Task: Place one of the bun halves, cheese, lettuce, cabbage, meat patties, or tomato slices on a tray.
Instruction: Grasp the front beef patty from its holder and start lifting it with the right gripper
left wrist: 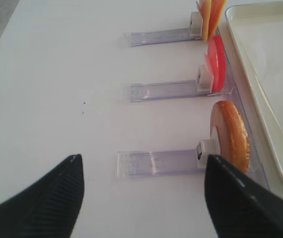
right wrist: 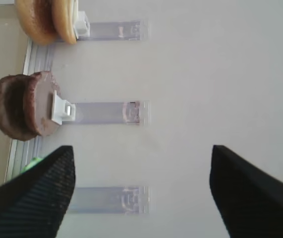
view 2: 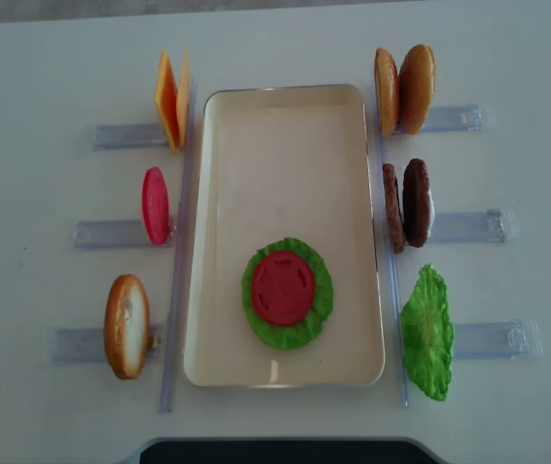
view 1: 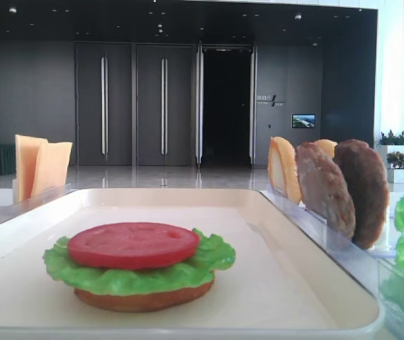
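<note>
The cream tray (view 2: 217, 193) lies mid-table. On it sits a bun half (view 1: 145, 299) under lettuce (view 2: 256, 324) and a tomato slice (view 2: 283, 286). Right of the tray, the lighter meat patty (view 2: 392, 208) stands on edge beside a darker one (view 2: 417, 201). In the right wrist view my right gripper (right wrist: 141, 147) is open and empty over bare table, with the patties (right wrist: 42, 101) up to its left. My left gripper (left wrist: 142, 157) is open and empty near a standing bun half (left wrist: 231, 135).
Clear plastic holders (view 2: 469, 226) flank the tray. They hold cheese (view 2: 167, 99), a tomato slice (view 2: 155, 205) and a bun half (view 2: 127, 325) on the left, and two bun halves (view 2: 403, 89) and a lettuce leaf (view 2: 426, 332) on the right.
</note>
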You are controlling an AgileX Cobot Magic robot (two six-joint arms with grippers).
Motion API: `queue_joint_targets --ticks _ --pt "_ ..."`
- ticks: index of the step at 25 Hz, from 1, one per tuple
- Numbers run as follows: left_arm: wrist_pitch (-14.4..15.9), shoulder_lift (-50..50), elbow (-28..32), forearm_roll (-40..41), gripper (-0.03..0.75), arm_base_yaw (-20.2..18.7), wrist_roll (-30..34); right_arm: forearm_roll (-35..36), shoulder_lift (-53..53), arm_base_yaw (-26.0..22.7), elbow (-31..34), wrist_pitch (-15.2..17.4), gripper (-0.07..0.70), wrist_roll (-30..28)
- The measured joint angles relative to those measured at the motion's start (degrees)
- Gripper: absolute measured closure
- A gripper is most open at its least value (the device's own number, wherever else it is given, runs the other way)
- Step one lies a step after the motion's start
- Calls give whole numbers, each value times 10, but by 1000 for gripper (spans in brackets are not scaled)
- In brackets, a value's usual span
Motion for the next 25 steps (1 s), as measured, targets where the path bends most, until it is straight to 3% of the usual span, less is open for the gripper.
queue_joint_targets --ticks 7,11,15,25 --pt "0 0 0 0 139 0 0 0 181 0 -121 11 100 10" --pt "0 0 0 0 139 0 0 0 239 0 -160 58 100 12" --pt "0 0 0 0 139 0 0 0 270 0 -164 82 100 14" --pt "0 0 0 0 139 0 0 2 272 20 -165 86 100 31"
